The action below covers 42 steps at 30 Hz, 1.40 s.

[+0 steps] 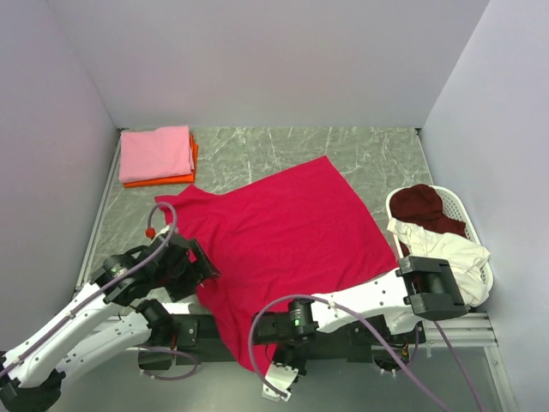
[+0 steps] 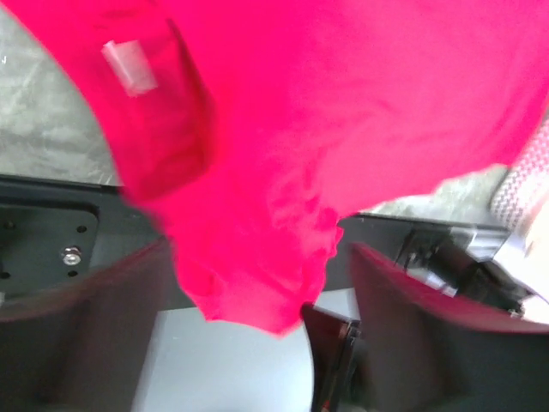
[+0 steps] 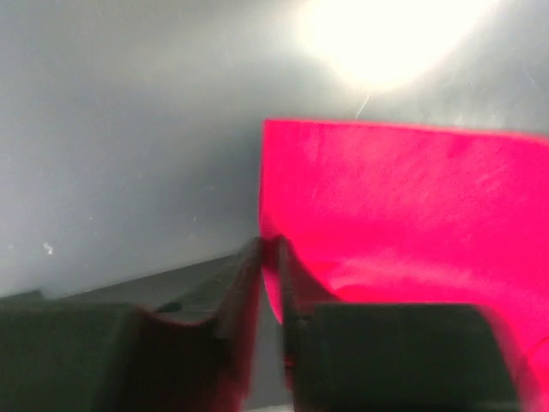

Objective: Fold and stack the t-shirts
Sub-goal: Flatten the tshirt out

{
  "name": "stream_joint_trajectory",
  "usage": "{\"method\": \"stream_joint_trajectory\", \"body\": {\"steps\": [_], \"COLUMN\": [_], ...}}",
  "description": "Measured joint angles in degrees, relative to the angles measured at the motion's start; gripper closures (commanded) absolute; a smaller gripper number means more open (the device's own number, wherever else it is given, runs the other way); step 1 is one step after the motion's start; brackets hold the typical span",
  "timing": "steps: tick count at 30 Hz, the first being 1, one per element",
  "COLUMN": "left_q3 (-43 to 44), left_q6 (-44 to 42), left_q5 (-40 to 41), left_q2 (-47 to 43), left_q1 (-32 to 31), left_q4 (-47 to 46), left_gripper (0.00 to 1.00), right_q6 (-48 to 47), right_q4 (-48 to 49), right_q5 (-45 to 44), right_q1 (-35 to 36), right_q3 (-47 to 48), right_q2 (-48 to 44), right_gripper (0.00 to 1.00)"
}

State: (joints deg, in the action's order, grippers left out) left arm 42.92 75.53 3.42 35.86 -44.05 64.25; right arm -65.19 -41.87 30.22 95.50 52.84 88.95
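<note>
A crimson red t-shirt (image 1: pixel 287 232) lies spread across the middle of the table, its near part hanging over the front edge. In the left wrist view its white neck label (image 2: pixel 129 64) shows. My left gripper (image 1: pixel 202 262) sits at the shirt's left edge, open; the shirt (image 2: pixel 257 283) lies below the wide-spread fingers (image 2: pixel 86 326), which do not pinch it. My right gripper (image 1: pixel 279 382) is low at the front edge, shut on the shirt's hanging corner (image 3: pixel 386 215), with fabric pinched at the tips (image 3: pixel 268 245). A pink t-shirt (image 1: pixel 156 153) lies folded on an orange one (image 1: pixel 159 179) at back left.
A white oval basket (image 1: pixel 463 215) stands at the right edge, holding a maroon shirt (image 1: pixel 425 206) and a cream shirt (image 1: pixel 442 249) that spills over its rim. Grey walls close in on the left, back and right. The arm bases and rail run along the front edge.
</note>
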Motion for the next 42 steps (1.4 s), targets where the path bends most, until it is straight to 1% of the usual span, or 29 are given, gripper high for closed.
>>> {"method": "stream_joint_trajectory", "body": {"steps": [1, 2, 3, 4, 6, 8, 12, 14, 15, 16, 18, 20, 21, 22, 23, 24, 25, 26, 28, 30, 32, 34, 35, 38, 40, 42], "left_q3": [0.90, 2.16, 3.63, 5.29, 8.17, 10.56, 12.50, 12.39, 12.13, 11.54, 9.86, 7.04, 5.44, 4.11, 2.64, 1.11, -0.13, -1.20, -2.14, -2.19, -2.21, -2.27, -2.47, -4.00, -5.57, -6.93], "left_q6": [-1.22, -1.95, -2.80, -4.04, -7.02, -10.49, -17.84, -21.57, -23.39, -25.49, -28.83, -31.95, -33.05, -33.44, -33.97, -34.12, -34.27, -34.25, -34.34, -34.60, -35.08, -35.54, -35.63, -35.36, -35.32, -35.47], "left_q5": [-0.11, -0.04, 0.31, 0.96, 2.67, 5.70, 12.63, 14.75, 15.26, 14.99, 13.09, 7.63, 3.80, 0.15, -3.93, -8.28, -11.28, -13.84, -18.12, -20.83, -21.75, -22.53, -22.88, -25.27, -26.36, -27.26], "left_q2": [-0.39, -0.85, -1.25, -1.73, -2.69, -2.56, 0.85, 3.15, 4.20, 5.22, 6.97, 9.27, 10.75, 12.57, 15.06, 17.77, 20.37, 22.99, 27.34, 30.05, 30.40, 29.99, 29.86, 30.21, 30.82, 31.19], "left_q1": [0.00, 0.00, 0.00, 0.00, 0.00, 0.00, 0.22, 1.31, 2.47, 4.81, 10.69, 20.44, 26.51, 31.74, 37.31, 42.23, 45.66, 48.76, 51.95, 53.05, 53.48, 54.86, 56.28, 61.99, 65.22, 66.29], "left_q4": [0.31, 0.48, 0.46, -0.07, -1.62, -3.93, -9.92, -13.53, -15.76, -18.49, -23.67, -30.05, -33.09, -35.69, -39.12, -42.45, -44.61, -46.45, -48.13, -48.61, -48.59, -49.31, -50.23, -53.33, -54.75, -54.97], "left_gripper": [0.01, 0.01, 0.01, 0.01, 0.01, 0.00, 0.00, 0.01, 0.01, 0.01, 0.04, 0.08, 0.15, 0.18, 0.23, 0.25, 0.26, 0.31, 0.34, 0.32, 0.31, 0.32, 0.35, 0.38, 0.38, 0.37], "right_q6": [0.39, 0.90, 1.05, 1.53, 1.84, 2.62, 6.43, 10.01, 11.63, 14.08, 18.86, 24.35, 26.95, 29.90, 32.00, 34.32, 36.13, 37.77, 40.24, 42.38, 44.41, 46.40, 47.32, 49.20, 49.90, 50.16], "right_q4": [-0.17, -0.22, -0.20, -0.17, -0.20, 0.42, 3.74, 5.95, 7.06, 8.20, 10.62, 12.31, 13.00, 13.51, 13.90, 14.43, 14.53, 14.27, 13.88, 13.29, 11.98, 10.60, 9.88, 7.19, 5.81, 4.92], "right_q5": [-0.33, -0.61, -0.63, -0.55, 0.48, 1.86, 5.35, 6.84, 7.15, 8.50, 9.62, 10.49, 10.91, 11.43, 11.54, 11.54, 11.10, 10.29, 7.74, 3.43, -0.02, -3.50, -5.03, -8.02, -9.51, -10.49], "right_q1": [-0.24, -0.68, -1.22, -2.21, -6.19, -12.98, -30.73, -40.04, -43.41, -48.04, -55.28, -63.58, -67.36, -72.04, -75.23, -78.34, -81.07, -83.38, -86.95, -89.11, -90.40, -91.19, -91.54, -92.43, -92.83, -92.91], "right_q3": [-0.46, -0.66, -0.66, -0.50, 0.37, 1.49, 2.45, 3.26, 3.69, 4.31, 5.33, 7.45, 9.03, 11.23, 13.20, 15.30, 17.33, 19.65, 24.61, 29.09, 33.05, 36.76, 38.82, 45.40, 49.51, 51.21], "right_q2": [-0.17, -0.66, -1.18, -2.08, -3.74, -5.46, -10.19, -11.98, -12.24, -12.22, -11.87, -9.99, -8.39, -6.08, -4.02, -1.36, 0.98, 3.67, 9.92, 16.15, 21.68, 26.62, 29.05, 34.97, 38.27, 39.80], "right_gripper": [0.69, 0.61, 0.50, 0.48, 0.46, 0.46, 0.46, 0.46, 0.47, 0.47, 0.47, 0.47, 0.47, 0.47, 0.48, 0.48, 0.48, 0.48, 0.48, 0.49, 0.49, 0.49, 0.49, 0.48, 0.48, 0.48]}}
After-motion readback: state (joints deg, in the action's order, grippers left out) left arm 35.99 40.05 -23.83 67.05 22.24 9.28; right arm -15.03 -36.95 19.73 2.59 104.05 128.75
